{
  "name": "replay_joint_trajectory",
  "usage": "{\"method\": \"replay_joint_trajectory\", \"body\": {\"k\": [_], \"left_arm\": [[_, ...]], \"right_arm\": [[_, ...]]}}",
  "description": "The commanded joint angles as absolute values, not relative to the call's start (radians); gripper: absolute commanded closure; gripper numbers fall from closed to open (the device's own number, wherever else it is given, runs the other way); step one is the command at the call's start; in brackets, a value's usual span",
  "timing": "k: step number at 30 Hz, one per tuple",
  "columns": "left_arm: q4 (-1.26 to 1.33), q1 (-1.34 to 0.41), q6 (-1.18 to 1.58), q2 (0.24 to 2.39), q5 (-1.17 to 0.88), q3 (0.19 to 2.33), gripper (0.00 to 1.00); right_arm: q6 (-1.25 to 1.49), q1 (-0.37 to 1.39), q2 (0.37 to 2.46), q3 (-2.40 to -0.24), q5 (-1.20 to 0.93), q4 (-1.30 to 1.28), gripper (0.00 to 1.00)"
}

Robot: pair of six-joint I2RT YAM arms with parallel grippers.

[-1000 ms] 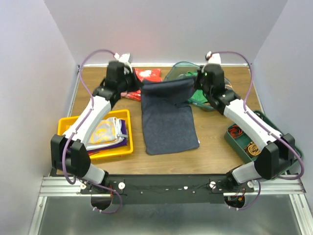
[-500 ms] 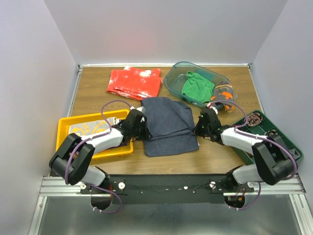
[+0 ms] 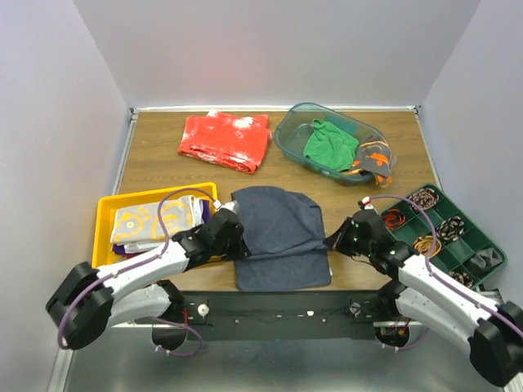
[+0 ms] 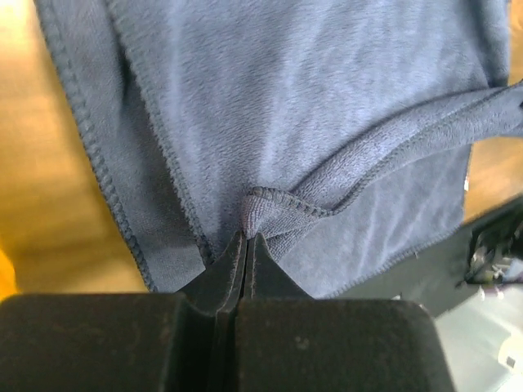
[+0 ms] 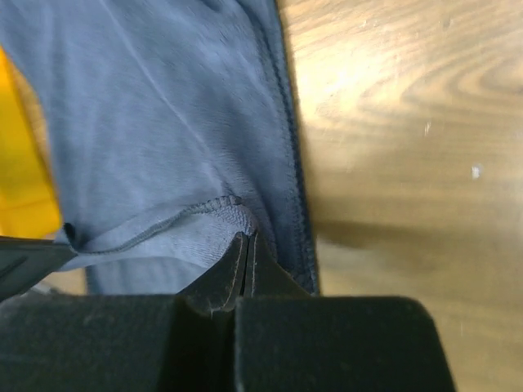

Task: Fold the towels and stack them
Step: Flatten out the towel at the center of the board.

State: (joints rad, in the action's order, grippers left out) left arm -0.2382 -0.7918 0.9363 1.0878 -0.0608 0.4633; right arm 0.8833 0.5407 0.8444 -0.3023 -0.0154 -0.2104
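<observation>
A dark navy towel (image 3: 278,237) lies on the table in front of the arms, its far half drawn back over its near half. My left gripper (image 3: 234,245) is shut on its left corner (image 4: 260,208). My right gripper (image 3: 333,240) is shut on its right corner (image 5: 237,214). Both hold the corners low near the towel's front part. Folded towels, grey-and-yellow on top with purple beneath (image 3: 155,220), sit in the yellow bin (image 3: 105,214). A bright green towel (image 3: 328,144) and a dark grey towel with orange markings (image 3: 373,157) lie in the clear tub (image 3: 288,140).
A red white-speckled cloth (image 3: 226,140) lies at the back of the table. A green compartment tray (image 3: 441,233) with small items stands at the right. The table's front rail (image 3: 278,309) runs just past the towel's near edge.
Both grippers have pulled the towel's far corners from the back of the table toward the front edge, folding the navy towel over itself.
</observation>
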Motion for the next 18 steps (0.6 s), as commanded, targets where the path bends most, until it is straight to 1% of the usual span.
{"method": "replay_joint_trajectory", "body": {"k": [1, 2, 3, 4, 5, 6, 8, 9, 10, 11, 13, 14, 17, 18], "left_arm": [[-0.405, -0.815, 0.935, 0.971, 0.105, 0.546, 1.00], [-0.452, -0.808, 0.910, 0.966, 0.142, 0.619, 1.00], [-0.475, -0.796, 0.876, 0.971, 0.185, 0.667, 1.00], [-0.486, -0.760, 0.846, 0.989, 0.239, 0.711, 1.00], [-0.489, -0.738, 0.777, 1.002, 0.261, 0.803, 1.00], [-0.477, -0.711, 0.743, 1.017, 0.273, 0.843, 1.00], [-0.439, -0.606, 0.680, 1.074, 0.269, 0.964, 1.00], [-0.428, -0.573, 0.625, 1.101, 0.262, 1.007, 1.00], [-0.411, -0.548, 0.592, 1.148, 0.261, 1.044, 1.00], [-0.382, -0.494, 0.566, 1.178, 0.258, 1.122, 1.00], [-0.364, -0.453, 0.509, 1.265, 0.233, 1.199, 1.00], [-0.354, -0.424, 0.496, 1.291, 0.198, 1.269, 1.00], [-0.354, -0.400, 0.448, 1.377, 0.176, 1.383, 1.00], [-0.351, -0.382, 0.442, 1.394, 0.175, 1.402, 1.00]], "right_arm": [[0.887, 0.552, 0.732, -0.438, 0.042, -0.411, 0.99], [0.862, 0.552, 0.764, -0.486, 0.120, -0.420, 0.99], [0.809, 0.552, 0.793, -0.605, 0.168, -0.429, 0.99], [0.772, 0.552, 0.833, -0.662, 0.211, -0.430, 0.99], [0.740, 0.552, 0.877, -0.733, 0.307, -0.428, 0.99], [0.662, 0.551, 0.972, -0.850, 0.345, -0.407, 0.99], [0.582, 0.549, 1.061, -0.969, 0.456, -0.371, 0.99], [0.504, 0.546, 1.115, -1.021, 0.494, -0.341, 0.99], [0.467, 0.542, 1.197, -1.128, 0.520, -0.325, 0.99], [0.434, 0.531, 1.242, -1.170, 0.549, -0.305, 0.99], [0.339, 0.520, 1.335, -1.260, 0.554, -0.214, 0.99], [0.321, 0.503, 1.365, -1.300, 0.555, -0.201, 0.99], [0.276, 0.473, 1.457, -1.392, 0.542, -0.166, 0.99], [0.262, 0.463, 1.480, -1.408, 0.508, -0.143, 0.99]]}}
